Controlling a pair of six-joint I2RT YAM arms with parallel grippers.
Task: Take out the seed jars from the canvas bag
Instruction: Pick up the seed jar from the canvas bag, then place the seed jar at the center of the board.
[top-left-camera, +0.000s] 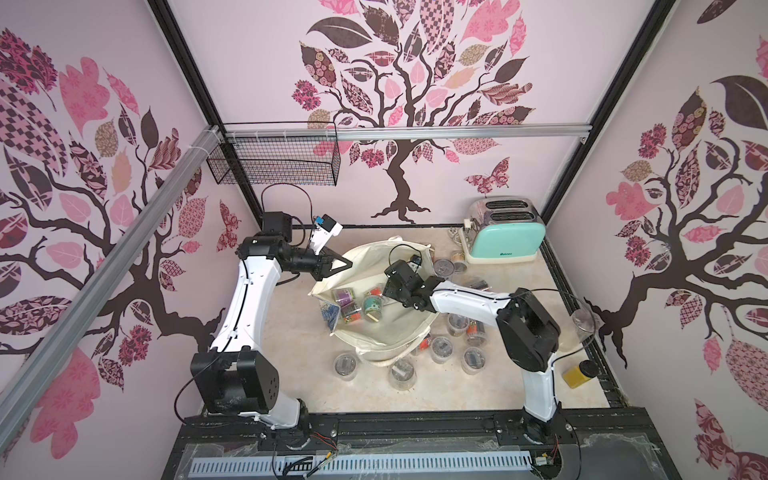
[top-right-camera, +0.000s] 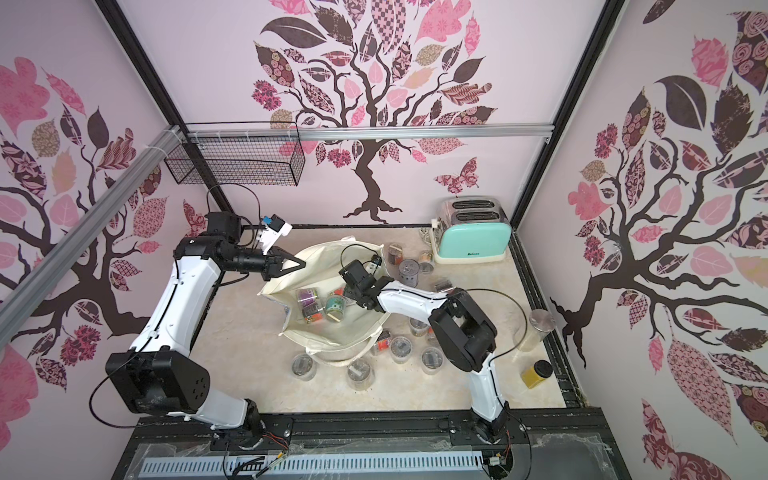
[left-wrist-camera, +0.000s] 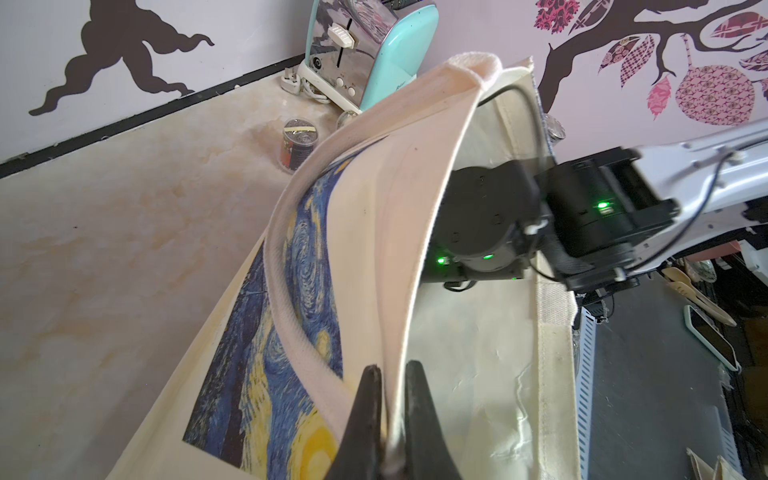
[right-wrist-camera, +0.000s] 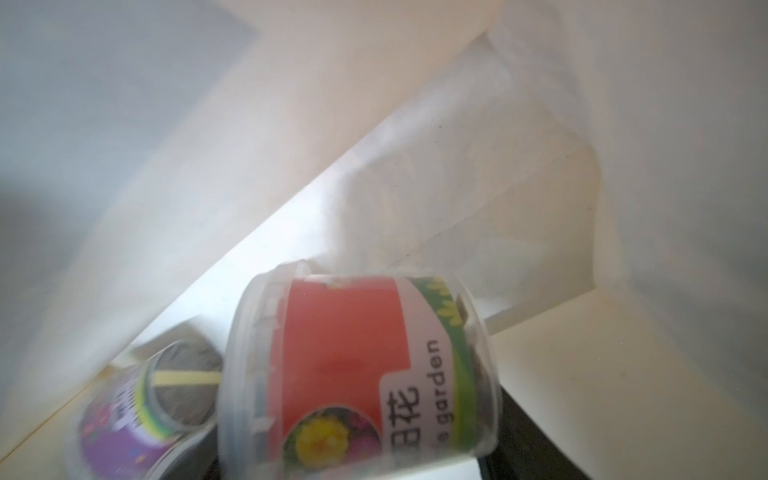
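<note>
The cream canvas bag (top-left-camera: 386, 336) lies open in mid-table, its blue-and-yellow print (left-wrist-camera: 291, 332) showing in the left wrist view. My left gripper (left-wrist-camera: 392, 370) is shut on the bag's rim at the far left (top-left-camera: 347, 264) and holds it up. My right arm's wrist (top-left-camera: 403, 284) reaches down into the bag and hides its jaws in both top views. In the right wrist view my right gripper (right-wrist-camera: 361, 457) is shut on a red-labelled seed jar (right-wrist-camera: 340, 353), with a purple jar (right-wrist-camera: 137, 424) beside it. A purple jar (top-left-camera: 347, 297) and a teal jar (top-left-camera: 374, 305) lie inside the bag.
Several seed jars stand on the table in front of the bag (top-left-camera: 402, 372), to its right (top-left-camera: 473, 359) and behind it (top-left-camera: 444, 266). A mint toaster (top-left-camera: 505, 239) sits at the back right. A yellow jar (top-left-camera: 577, 372) and a tall clear container (top-left-camera: 584, 324) stand by the right edge.
</note>
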